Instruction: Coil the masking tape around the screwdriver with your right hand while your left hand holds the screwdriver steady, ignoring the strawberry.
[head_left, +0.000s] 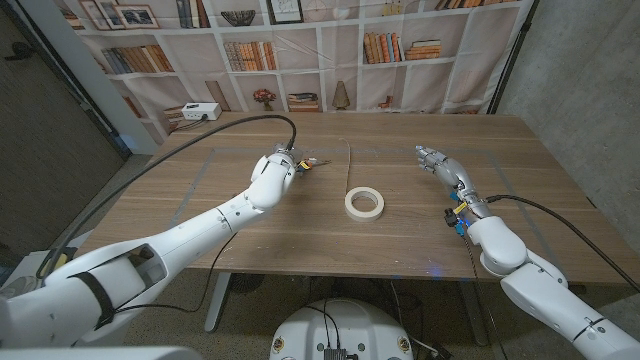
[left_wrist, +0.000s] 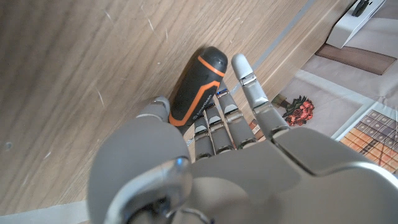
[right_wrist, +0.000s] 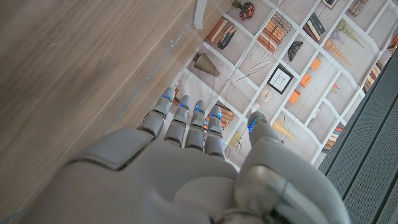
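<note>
Screwdriver, black-handled with orange trim, lies on the bench just left of the middle, under the left hand; small writing on its handle is too blurred to read. In the left wrist view that hand's fingers extend beside the handle, not gripping it. Tape, a pale unlabelled roll, lies flat mid-bench, well apart from both hands. Right hand hovers over the bench's right side, fingers loosely extended and apart, holding nothing.
</note>
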